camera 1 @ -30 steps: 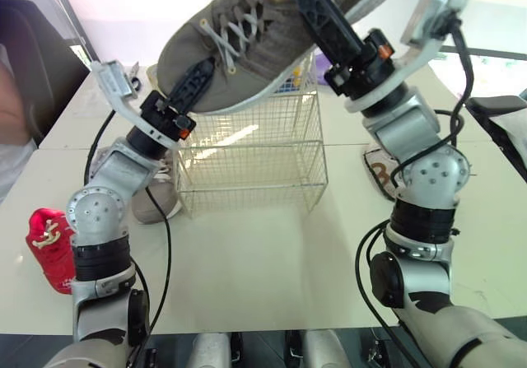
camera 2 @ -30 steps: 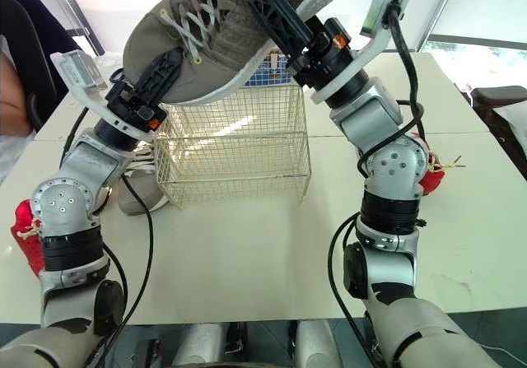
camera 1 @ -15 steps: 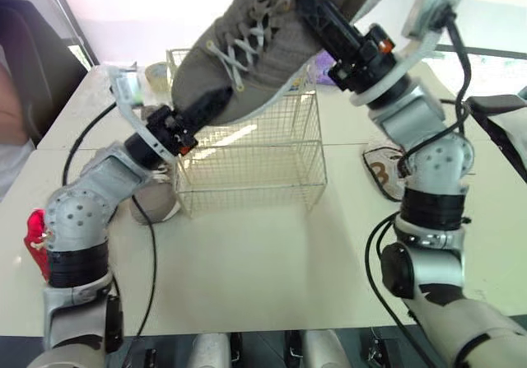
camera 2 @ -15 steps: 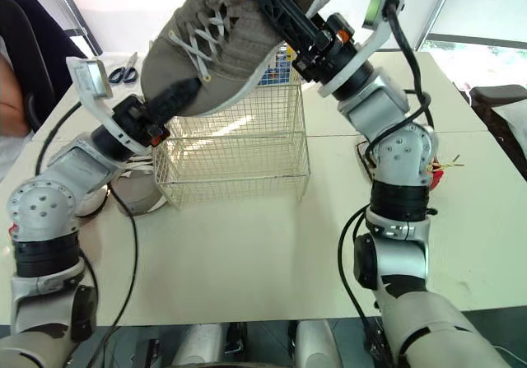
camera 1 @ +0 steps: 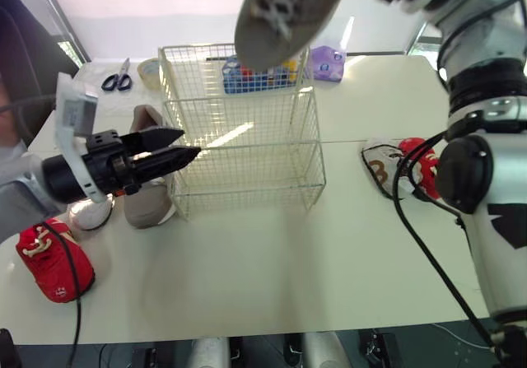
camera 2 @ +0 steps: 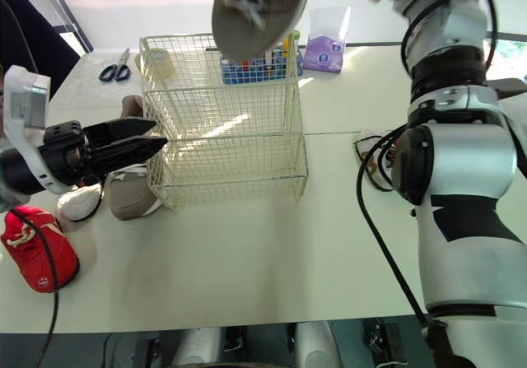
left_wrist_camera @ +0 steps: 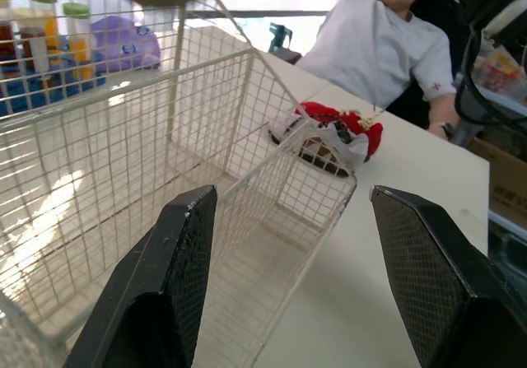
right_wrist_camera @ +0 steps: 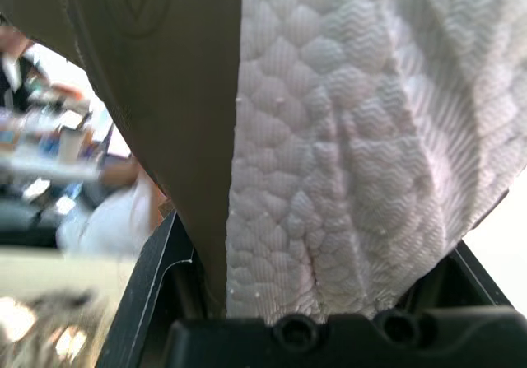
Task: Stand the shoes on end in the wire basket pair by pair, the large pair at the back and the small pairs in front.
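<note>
My right gripper (right_wrist_camera: 321, 253) is shut on the large grey shoe (camera 1: 284, 10), clamping its white sole and grey upper. The shoe hangs toe down, high above the back of the wire basket (camera 1: 247, 166). My left gripper (camera 1: 185, 150) stands open with nothing in it, level with the basket's left wall and pointing at it; its fingers (left_wrist_camera: 185, 261) are wide apart. The second large grey shoe (camera 1: 148, 195) lies on the table left of the basket, with a small white shoe (camera 1: 90, 211) and a small red shoe (camera 1: 53, 261) nearby. Right of the basket lie a white-and-brown shoe (camera 1: 383, 170) and a red shoe (camera 1: 420, 166).
Behind the basket stand a blue box of bottles (camera 1: 255, 76) and a purple pack (camera 1: 327, 62). Scissors (camera 1: 115, 78) and a tape roll (camera 1: 150, 73) lie at the back left. A person (left_wrist_camera: 387, 47) in white sits beyond the table's right side.
My left gripper has let go of the grey shoe, opened, and dropped left beside the basket. The right gripper alone has lifted the shoe and swung its toe downward.
</note>
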`<state>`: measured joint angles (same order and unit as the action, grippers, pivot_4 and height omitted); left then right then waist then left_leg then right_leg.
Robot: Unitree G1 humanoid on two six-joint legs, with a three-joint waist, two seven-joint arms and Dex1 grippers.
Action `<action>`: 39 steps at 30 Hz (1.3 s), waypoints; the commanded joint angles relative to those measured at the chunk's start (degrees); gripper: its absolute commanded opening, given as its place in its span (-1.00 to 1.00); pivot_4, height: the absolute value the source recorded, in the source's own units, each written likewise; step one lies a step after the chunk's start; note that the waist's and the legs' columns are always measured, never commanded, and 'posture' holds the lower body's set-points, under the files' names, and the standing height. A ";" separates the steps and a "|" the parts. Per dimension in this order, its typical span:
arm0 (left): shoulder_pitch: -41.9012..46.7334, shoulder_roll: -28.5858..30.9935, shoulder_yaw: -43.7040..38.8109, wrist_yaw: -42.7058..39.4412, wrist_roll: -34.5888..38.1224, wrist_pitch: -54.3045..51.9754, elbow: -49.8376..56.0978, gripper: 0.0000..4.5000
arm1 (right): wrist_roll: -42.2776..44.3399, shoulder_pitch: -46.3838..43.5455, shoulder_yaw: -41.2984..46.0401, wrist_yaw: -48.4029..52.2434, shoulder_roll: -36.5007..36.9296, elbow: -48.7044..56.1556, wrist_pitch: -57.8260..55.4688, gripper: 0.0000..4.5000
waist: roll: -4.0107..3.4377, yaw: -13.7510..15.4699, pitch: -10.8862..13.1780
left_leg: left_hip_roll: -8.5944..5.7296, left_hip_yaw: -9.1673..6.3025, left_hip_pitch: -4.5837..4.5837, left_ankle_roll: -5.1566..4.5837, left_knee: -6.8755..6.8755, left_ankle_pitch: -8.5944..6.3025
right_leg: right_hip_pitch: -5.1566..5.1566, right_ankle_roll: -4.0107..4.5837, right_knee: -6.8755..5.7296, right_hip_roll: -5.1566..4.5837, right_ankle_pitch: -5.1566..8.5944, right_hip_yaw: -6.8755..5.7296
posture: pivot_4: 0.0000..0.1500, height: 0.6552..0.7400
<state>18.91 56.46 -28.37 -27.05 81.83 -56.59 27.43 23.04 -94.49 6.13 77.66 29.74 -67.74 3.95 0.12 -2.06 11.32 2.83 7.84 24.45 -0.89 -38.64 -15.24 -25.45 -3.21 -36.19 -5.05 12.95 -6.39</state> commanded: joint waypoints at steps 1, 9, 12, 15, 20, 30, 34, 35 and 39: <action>-1.96 -0.68 -3.13 2.54 2.36 1.80 2.98 0.34 | -5.06 -2.73 -1.07 1.70 -1.17 -1.77 6.55 -0.12 | 0.00 -0.12 0.01 | 0.00 0.00 0.00 0.00 0.00 0.00 | 0.00 0.00 -0.01 0.00 0.00 0.00 | 1.00 1.00; -4.33 -1.61 -2.62 3.94 2.32 3.98 3.80 0.34 | -10.86 -1.98 -1.00 1.57 -4.72 -6.43 4.85 -0.12 | 0.00 -0.29 0.00 | 0.00 -0.03 -0.01 0.06 0.01 0.02 | 0.00 0.00 -0.01 0.00 0.00 -0.01 | 1.00 1.00; -3.97 -2.55 -1.80 4.36 2.76 4.98 4.21 0.38 | -11.93 -1.28 -0.57 1.51 -4.73 -6.87 4.13 0.53 | 0.00 -0.30 0.00 | -0.01 -0.02 -0.01 0.06 0.01 0.02 | 0.01 0.01 -0.01 0.00 0.00 -0.01 | 1.00 1.00; -4.26 -2.91 -1.48 4.58 2.84 5.45 4.71 0.38 | -12.09 -0.94 0.55 1.33 -4.69 -6.67 4.66 0.99 | 0.00 -0.31 0.00 | 0.00 -0.02 -0.01 0.07 0.01 0.03 | 0.01 0.01 -0.01 0.00 0.00 -0.01 | 1.00 1.00; -3.39 -2.99 -0.16 3.99 2.16 6.16 4.00 0.38 | -13.80 -0.62 1.18 -1.66 -3.19 -6.49 6.30 0.99 | 0.00 -0.30 0.00 | -0.01 -0.02 -0.01 0.08 0.00 0.03 | 0.01 0.01 -0.02 0.01 0.00 -0.01 | 1.00 1.00; -1.14 -3.00 2.82 2.28 0.91 6.49 1.76 0.38 | -11.29 1.51 5.99 -1.91 -0.71 -5.12 7.13 0.99 | 0.00 0.19 0.00 | -0.03 -0.05 -0.01 0.08 -0.16 0.04 | 0.08 0.01 -0.06 0.02 -0.01 -0.01 | 1.00 1.00; 1.46 -3.23 5.16 1.12 -0.43 6.54 -0.09 0.38 | -10.05 2.12 7.19 2.16 -2.02 -4.89 4.35 0.99 | 0.00 -0.10 0.00 | 0.00 -0.06 -0.03 0.11 -0.17 0.06 | 0.07 0.01 -0.14 0.06 -0.01 -0.01 | 1.00 1.00; 2.07 -3.33 5.64 0.86 -0.68 6.53 -0.42 0.38 | -9.93 2.25 7.16 3.64 -2.31 -4.75 3.43 0.99 | 0.00 -0.14 0.00 | 0.00 -0.06 -0.03 0.11 -0.17 0.06 | 0.07 0.01 -0.15 0.06 -0.01 -0.02 | 1.00 1.00; 3.59 -3.79 6.77 0.40 -1.42 6.38 -1.17 0.38 | -10.13 3.02 6.75 7.29 -3.62 -3.79 2.46 0.99 | 0.00 -0.42 0.00 | 0.01 -0.06 -0.03 0.11 -0.17 0.06 | 0.06 0.01 -0.16 0.07 -0.01 -0.01 | 1.00 1.00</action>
<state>21.56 52.76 -21.12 -26.07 80.61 -50.92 25.94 10.96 -90.61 11.75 83.18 26.59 -74.42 6.45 0.12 -2.48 11.33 2.84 7.78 24.41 -0.77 -38.80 -15.18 -25.39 -3.21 -36.35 -4.98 12.94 -6.39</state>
